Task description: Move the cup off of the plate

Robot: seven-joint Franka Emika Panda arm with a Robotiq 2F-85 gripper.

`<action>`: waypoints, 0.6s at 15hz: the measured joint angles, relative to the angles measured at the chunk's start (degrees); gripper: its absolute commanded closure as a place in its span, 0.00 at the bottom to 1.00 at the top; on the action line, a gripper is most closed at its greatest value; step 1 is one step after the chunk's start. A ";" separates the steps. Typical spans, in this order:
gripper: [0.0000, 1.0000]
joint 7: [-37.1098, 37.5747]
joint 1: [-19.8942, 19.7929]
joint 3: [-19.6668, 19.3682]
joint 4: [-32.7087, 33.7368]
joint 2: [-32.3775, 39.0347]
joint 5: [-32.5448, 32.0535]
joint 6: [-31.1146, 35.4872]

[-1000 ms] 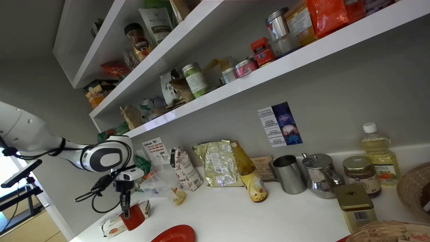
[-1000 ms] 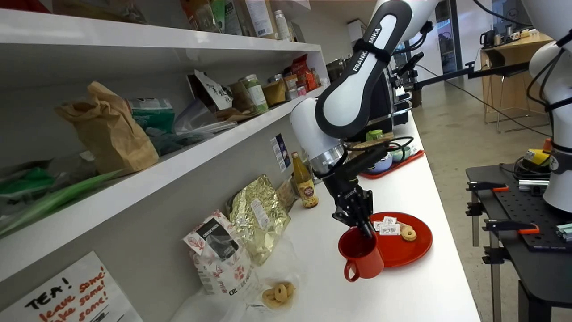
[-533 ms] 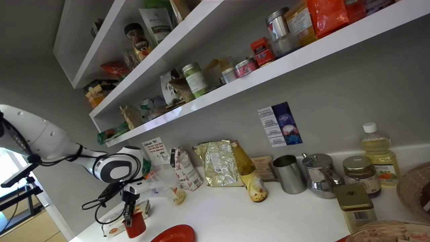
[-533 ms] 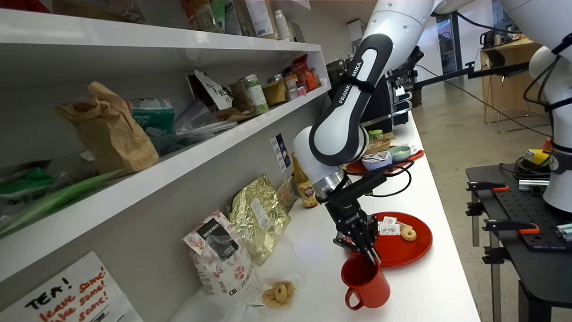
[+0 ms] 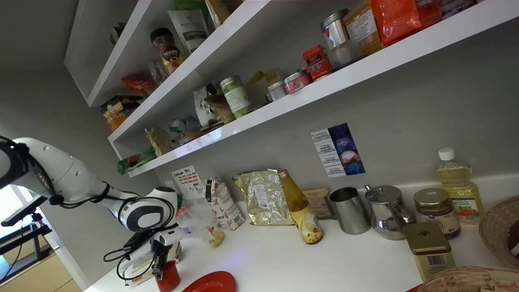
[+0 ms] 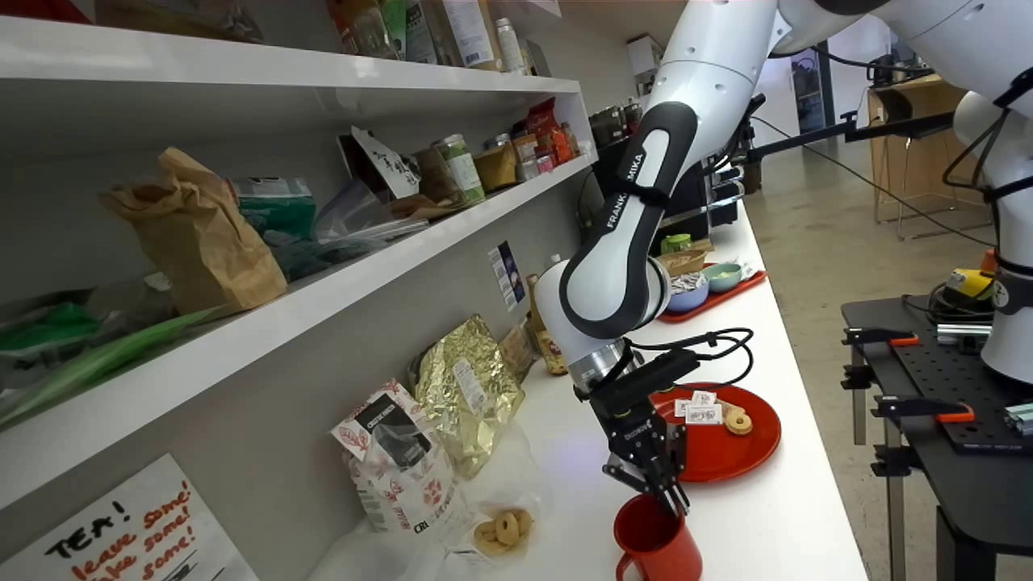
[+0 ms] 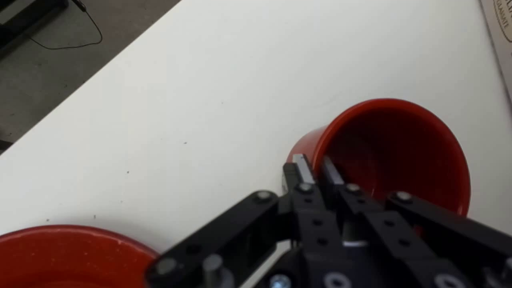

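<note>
The red cup (image 5: 170,277) stands off to the side of the red plate (image 5: 214,283), apart from it; both show in an exterior view (image 6: 663,549) and the wrist view (image 7: 394,156). The cup's lower end is cut off in an exterior view, and I cannot tell if its base touches the counter. My gripper (image 6: 676,502) is shut on the cup's rim, with one finger inside and one outside (image 7: 319,168). The plate (image 6: 718,460) lies flat, part of it showing in the wrist view (image 7: 68,256). The cup's handle (image 6: 628,570) faces away from the plate.
White packets (image 6: 704,413) and a ring biscuit (image 6: 738,421) lie on the plate. A bag of ring biscuits (image 6: 505,532), a flour bag (image 6: 403,460) and a gold foil bag (image 6: 468,395) line the wall. A wrapped package (image 7: 500,40) is beyond the cup. A shelf (image 6: 323,331) runs above.
The gripper and the cup have moved together away from the plate and lower toward the counter. The plate has not moved.
</note>
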 measured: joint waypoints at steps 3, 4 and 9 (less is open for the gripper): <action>0.85 0.14 0.43 -0.01 0.43 0.10 -0.98 -0.29; 0.78 0.03 0.70 -0.01 0.45 0.28 -2.22 -0.87; 0.36 -0.03 1.31 -0.02 0.55 1.14 -3.65 -1.42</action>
